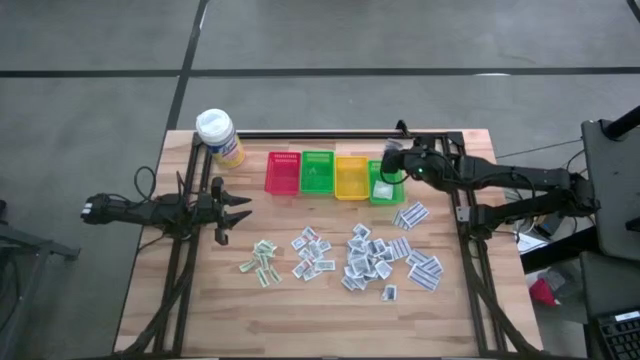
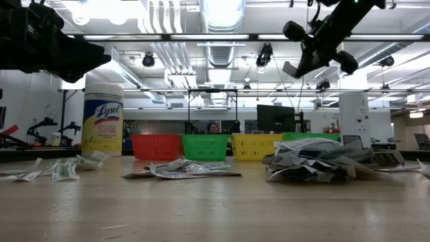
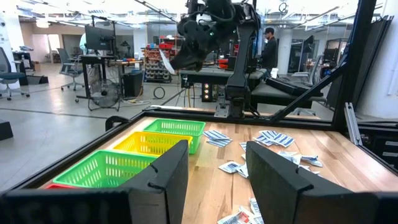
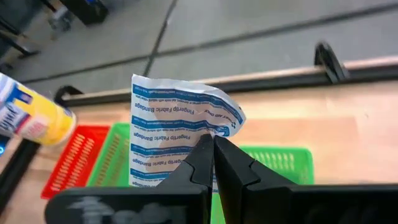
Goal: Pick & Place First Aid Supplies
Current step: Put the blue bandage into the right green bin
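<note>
The right gripper (image 4: 213,149) pinches 1 white bandage packet (image 4: 174,134) with blue print, held above the rightmost green basket (image 1: 386,186) in the row of 4 baskets. The left gripper (image 1: 237,210) waits near the table's left edge, its fingers spread with nothing between them. Another packet lies in the rightmost green basket; the rest lie scattered on the wooden table (image 1: 330,320) in front of the baskets.

You have four baskets (image 1: 317,173) in a row along the table's (image 1: 300,310) far side, with the bottle (image 1: 219,137) to their left. Packets (image 1: 375,258) lie scattered nearer you. The right gripper (image 1: 386,165) hangs over the rightmost basket; the left gripper (image 1: 240,209) sits left of the packets.
</note>
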